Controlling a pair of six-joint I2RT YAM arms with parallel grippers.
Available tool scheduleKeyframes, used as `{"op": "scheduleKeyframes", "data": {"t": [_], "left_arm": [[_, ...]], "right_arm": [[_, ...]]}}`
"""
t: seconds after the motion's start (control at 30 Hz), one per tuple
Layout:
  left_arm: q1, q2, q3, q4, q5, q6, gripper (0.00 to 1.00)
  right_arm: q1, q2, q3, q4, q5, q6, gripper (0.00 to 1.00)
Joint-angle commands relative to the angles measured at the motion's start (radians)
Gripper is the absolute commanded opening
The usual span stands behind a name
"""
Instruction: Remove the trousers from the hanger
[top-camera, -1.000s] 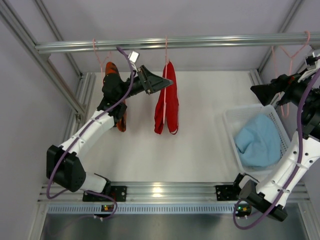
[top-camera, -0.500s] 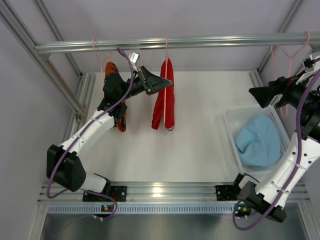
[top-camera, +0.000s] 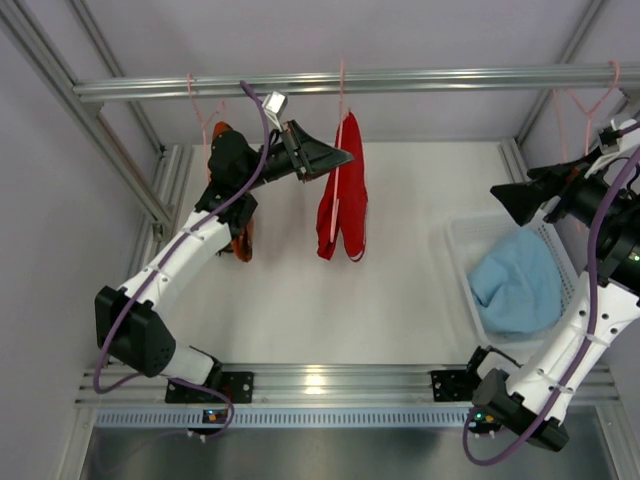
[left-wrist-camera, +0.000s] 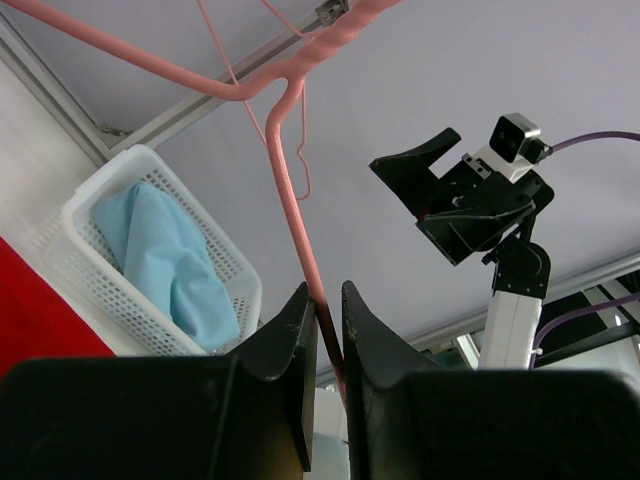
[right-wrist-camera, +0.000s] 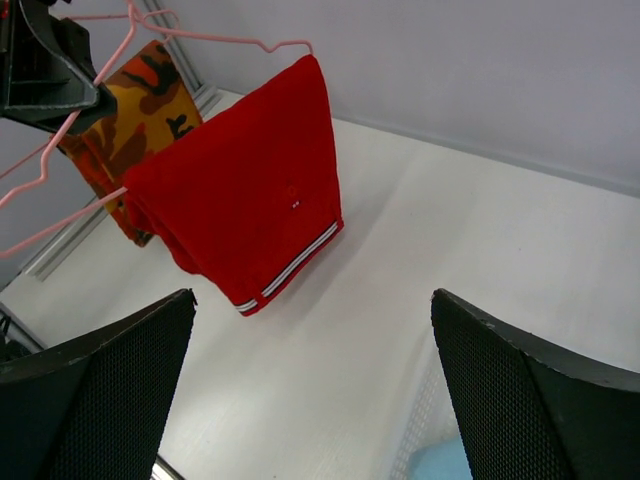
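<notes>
The left pincer (left-wrist-camera: 327, 300) is clamped on the wire of the pink hanger (left-wrist-camera: 288, 190) carrying the red trousers (top-camera: 343, 195), which hang from the rail (top-camera: 450, 78) over the tabletop (top-camera: 400, 300). The left arm (top-camera: 190, 250) hides part of the orange patterned trousers (right-wrist-camera: 140, 110) beside them. The right pincer (top-camera: 505, 200) gapes wide, holding nothing, near a white basket (top-camera: 455, 240) containing the light blue trousers (top-camera: 515, 280). Two tiny white marks on the red cloth are too small to read.

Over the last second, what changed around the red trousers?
The left gripper closed on the pink hanger, and the red trousers swung slightly right. The right gripper stayed open, shifting only slightly. The blue trousers in the basket and the hanging patterned trousers are unchanged.
</notes>
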Motion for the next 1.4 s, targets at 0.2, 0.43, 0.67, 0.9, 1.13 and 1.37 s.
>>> {"op": "scheduleKeyframes", "data": {"t": [0.2,0.43,0.67,0.9,1.13,1.37], "left_arm": [[-0.023,-0.148,0.028,0.19,-0.051,0.099,0.0],[-0.025,-0.252,-0.112,0.167,-0.071,0.123,0.0],[-0.036,-0.284,-0.115,0.199,-0.038,0.132,0.0],[-0.046,-0.255,-0.051,0.241,-0.046,0.18,0.0],[-0.046,-0.183,0.032,0.245,-0.075,0.189,0.0],[-0.045,-0.14,0.127,0.233,-0.069,0.217,0.0]], "right_arm": [[0.008,-0.063,-0.048,0.007,-0.051,-0.123,1.0],[0.01,-0.06,-0.052,0.01,-0.062,-0.119,0.99],[0.019,-0.069,-0.094,0.016,-0.108,-0.132,0.99],[0.037,-0.099,-0.15,0.068,-0.096,-0.109,0.99],[0.039,-0.099,-0.155,0.065,-0.088,-0.115,0.99],[0.04,-0.096,-0.158,0.047,-0.084,-0.145,1.0]]}}
